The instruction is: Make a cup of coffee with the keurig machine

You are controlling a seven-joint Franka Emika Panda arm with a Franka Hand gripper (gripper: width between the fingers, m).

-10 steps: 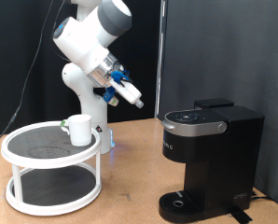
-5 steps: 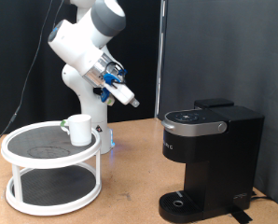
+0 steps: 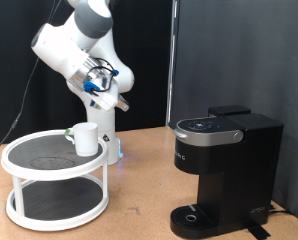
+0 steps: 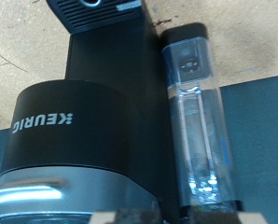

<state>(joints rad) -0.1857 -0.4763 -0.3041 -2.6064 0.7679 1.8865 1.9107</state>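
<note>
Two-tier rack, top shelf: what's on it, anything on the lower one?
On the top shelf of the white two-tier rack stands the white mug, near its right edge. The lower shelf looks bare, though the rim hides part of it. The claw hangs above, apart.

A wooden table point(image 3: 139, 195) carries a white two-tier stand point(image 3: 55, 180) and the keurig machine point(image 3: 224, 170).

Count by kind:
- 1 coffee maker point(image 3: 225, 170), lid down; 1 clear water tank point(image 4: 197, 121) on it, seen in wrist view
- 1 white mug point(image 3: 84, 138)
- 1 two-tier round white rack point(image 3: 55, 180), so 2 shelves; mug on the top one
- 1 robot arm point(image 3: 74, 45) with 1 gripper point(image 3: 116, 102)
- 1 wooden table point(image 3: 139, 200)
</note>
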